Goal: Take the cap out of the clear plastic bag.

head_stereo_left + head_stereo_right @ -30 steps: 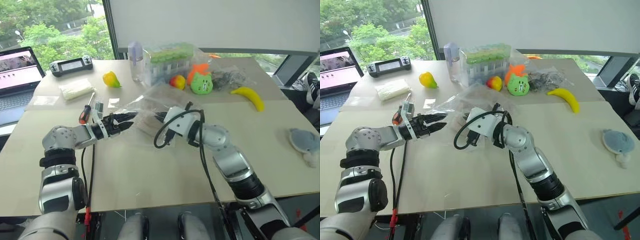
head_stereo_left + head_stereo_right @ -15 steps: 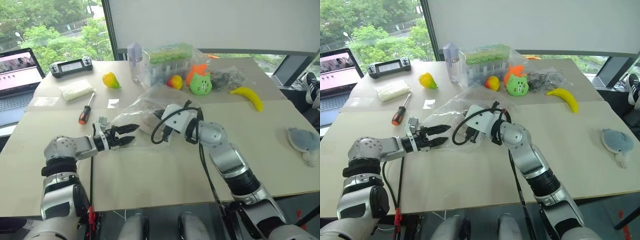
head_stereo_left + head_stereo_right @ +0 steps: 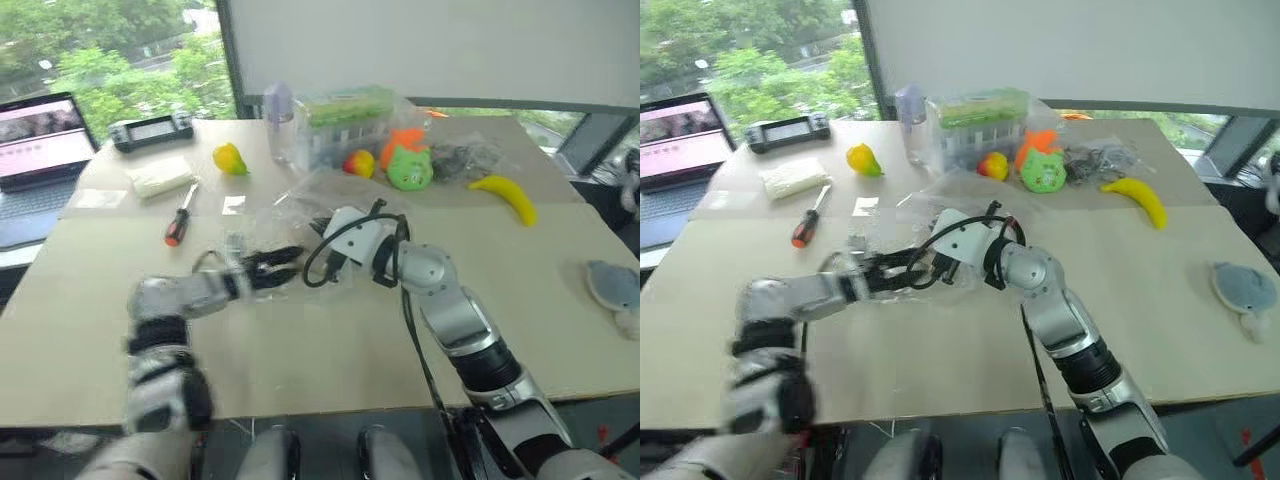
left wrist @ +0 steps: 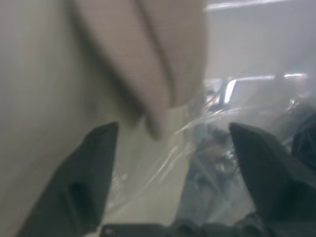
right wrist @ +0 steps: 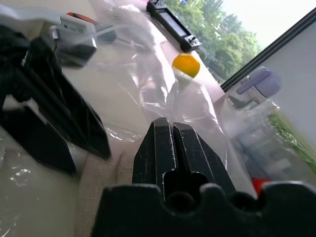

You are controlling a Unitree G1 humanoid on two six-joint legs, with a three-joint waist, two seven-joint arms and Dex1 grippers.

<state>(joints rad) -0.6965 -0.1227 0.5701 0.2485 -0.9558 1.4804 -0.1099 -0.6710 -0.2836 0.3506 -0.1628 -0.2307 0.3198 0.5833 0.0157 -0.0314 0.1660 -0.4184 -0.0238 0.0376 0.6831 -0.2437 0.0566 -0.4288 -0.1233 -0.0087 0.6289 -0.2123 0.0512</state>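
While the clear plastic bag (image 3: 300, 215) lies crumpled at the middle of the desk (image 3: 330, 340), it is pinched by the right gripper (image 5: 174, 143), whose jaws are pressed fully together on a fold of the film. The cap (image 4: 163, 59) is seen in the left wrist view as beige fabric behind the crinkled plastic, inside the bag, just ahead of the left gripper (image 3: 278, 268). The jaws of the left gripper are parted about three quarters, with nothing clamped between them; the tips are set against the bag's near left edge. Whether the fingers touch the cap itself cannot be told.

Both grippers are met at the bag, the left from the left side, the right from the right.

On the far part of the desk are noted: a green-topped box (image 3: 345, 125), a small bottle (image 3: 277, 120), a yellow toy fruit (image 3: 229, 158), a green toy (image 3: 408, 165) and a banana (image 3: 505, 195). A screwdriver (image 3: 180, 215) lies left of the bag. A laptop (image 3: 40, 150) is placed at the far left edge, and a grey plush toy (image 3: 615, 290) at the right edge.
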